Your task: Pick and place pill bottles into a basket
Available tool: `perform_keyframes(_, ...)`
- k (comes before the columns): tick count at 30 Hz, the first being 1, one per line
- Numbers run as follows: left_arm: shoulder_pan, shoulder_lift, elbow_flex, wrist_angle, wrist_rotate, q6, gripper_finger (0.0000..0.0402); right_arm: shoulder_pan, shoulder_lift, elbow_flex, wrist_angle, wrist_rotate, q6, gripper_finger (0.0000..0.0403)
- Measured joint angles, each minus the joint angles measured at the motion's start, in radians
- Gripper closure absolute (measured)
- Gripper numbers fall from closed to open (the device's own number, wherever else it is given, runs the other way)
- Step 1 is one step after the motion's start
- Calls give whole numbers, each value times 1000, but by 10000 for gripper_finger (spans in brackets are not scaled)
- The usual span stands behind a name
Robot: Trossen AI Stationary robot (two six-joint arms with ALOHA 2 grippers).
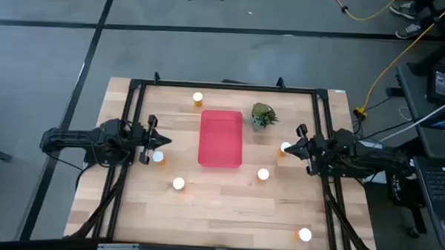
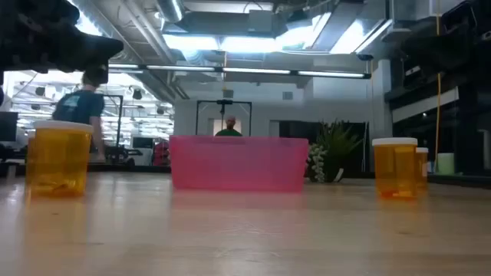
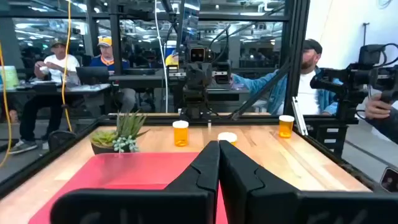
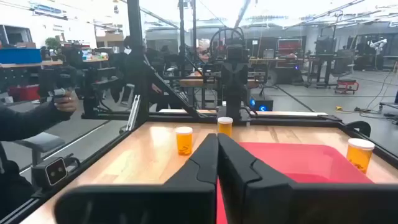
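1. High view: basket (image 1: 220, 139) lies mid-bench, nothing in it; judged, the central spot lets either arm reach it.
2. Six bottles stand upright and scattered round it: one beyond the basket's far end (image 1: 197, 99), one by the left hand (image 1: 157, 157), one by the right hand (image 1: 285, 148), two off the near end (image 1: 178, 183) (image 1: 263, 173), one at the near right corner (image 1: 305, 234). None is in the basket.
3. Left hand (image 1: 160, 140) waits at the left edge, fingers (image 3: 202, 171) pressed together, holding nothing.
4. Right hand (image 1: 290, 147) mirrors it at the right edge, fingers (image 4: 204, 163) closed, empty.
5. Plant (image 1: 263, 115) sits off the basket's far right corner; not a target.
6. Judgement: task not started; the nearest bottle for each hand is the likely first pick.
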Motion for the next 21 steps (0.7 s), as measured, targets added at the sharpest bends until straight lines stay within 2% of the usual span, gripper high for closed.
perform_keyframes(11,0,3,0,-6,-95,65,391,0,0,0,-3,0,34,395)
perform_keyframes(15,0,3,0,-28,-102,59,392,0,0,0,-55,0,42,395)
perform_keyframes(21,0,3,0,-38,-101,14,391,0,12,0,-72,-1,172,395)
